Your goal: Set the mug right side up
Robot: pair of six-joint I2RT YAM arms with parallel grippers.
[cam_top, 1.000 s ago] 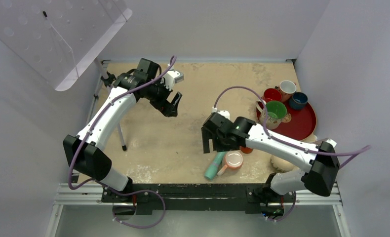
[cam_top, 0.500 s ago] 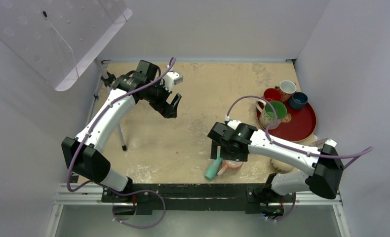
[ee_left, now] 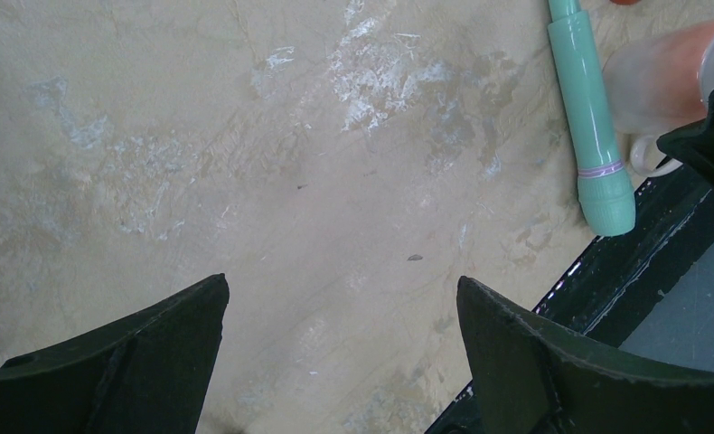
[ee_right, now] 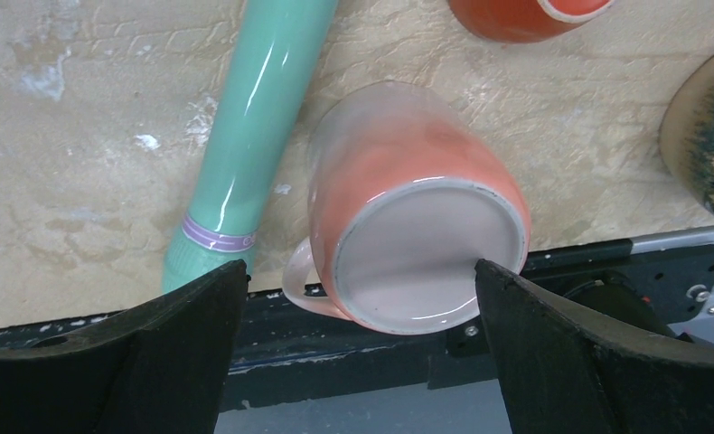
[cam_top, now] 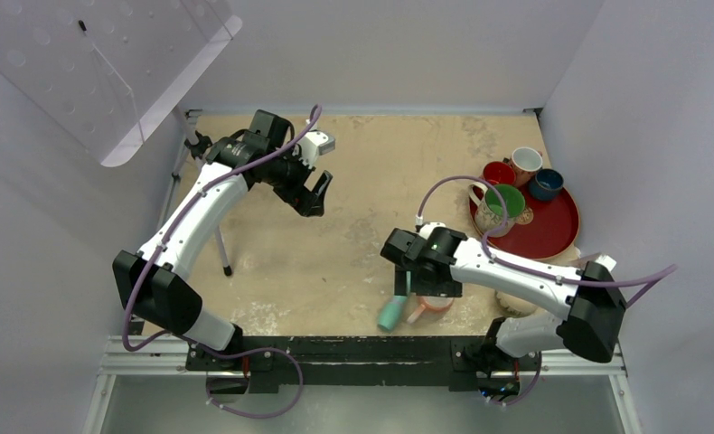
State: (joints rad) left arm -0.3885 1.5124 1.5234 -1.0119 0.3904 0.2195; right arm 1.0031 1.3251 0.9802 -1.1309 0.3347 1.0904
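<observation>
Two grippers: state, and why there? (M.)

Right gripper (ee_right: pixel 358 271) at the near edge, fingers spread wide, holding nothing. It straddles from above a pale peach mug (ee_right: pixel 408 190) that stands base-up just beside a teal cylinder (ee_right: pixel 254 136). Another object (ee_right: pixel 710 136), beige, sits further right along the same near edge. It is a sliver in the wrist view and mostly under the right forearm from above; which way up, cannot tell. Judgement: the fingers are lined up on the mug to be turned over. Left gripper (ee_left: pixel 340 280) farther back, likewise spread and empty over bare table (ee_left: pixel 245 136); parked out of the way, I'd say. (K.)

Anything readable? (M.)

Nothing. Lilac band on the cylinder, no lettering. Red tray (cam_top: pixel 552 235) of cups, far right: no legible marks. (K.)
</observation>
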